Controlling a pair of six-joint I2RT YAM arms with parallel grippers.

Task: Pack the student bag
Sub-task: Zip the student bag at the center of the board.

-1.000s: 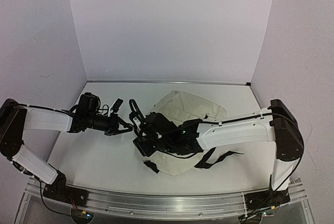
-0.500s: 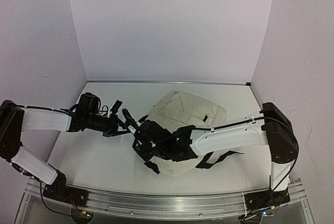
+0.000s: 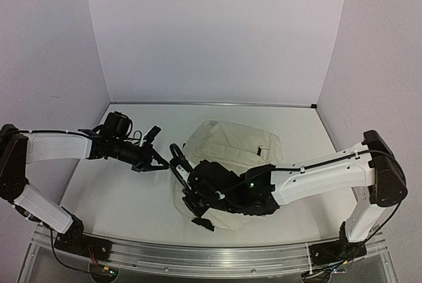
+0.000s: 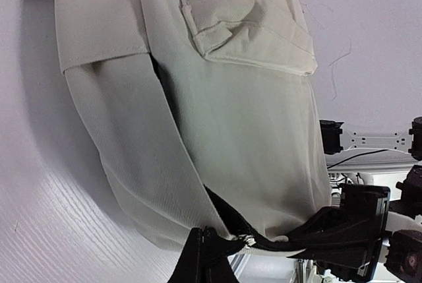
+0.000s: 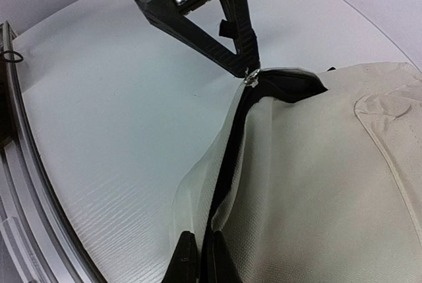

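Setting: white bench (image 3: pixel 112 197) enclosed by pale walls (image 3: pixel 211 32) on three sides.
Student bag (image 3: pixel 231 144): lies flat with its front pocket (image 4: pixel 250 26) facing up, between the bench centre and the near edge, slightly toward the right edge.
Zipper trim (image 5: pixel 227 157): black band along the bag end that faces the left edge; parted only a little near its top, so the opening is judged barely begun.
Zipper pull (image 5: pixel 250 77): small metal tab at the upper end of that seam.
Left gripper (image 3: pixel 160 164): reaches in from the left edge, fingers pressed together on the zipper pull.
Right gripper (image 5: pixel 198 253): fingers pressed together on the trim and cream fabric lower on the same seam, nearer the near edge.
Step in hand: judged to be unzipping the main compartment for packing.
Method: use the right gripper as the anchor, holding the fabric taut and low to the bench. Draw the pull along the line of the trim, not across it, and follow its curve round the bag.
Caution: a sideways pull may jam the slider or slip the small tab from the fingers; a slack anchor would let the whole bag drag across the bench.
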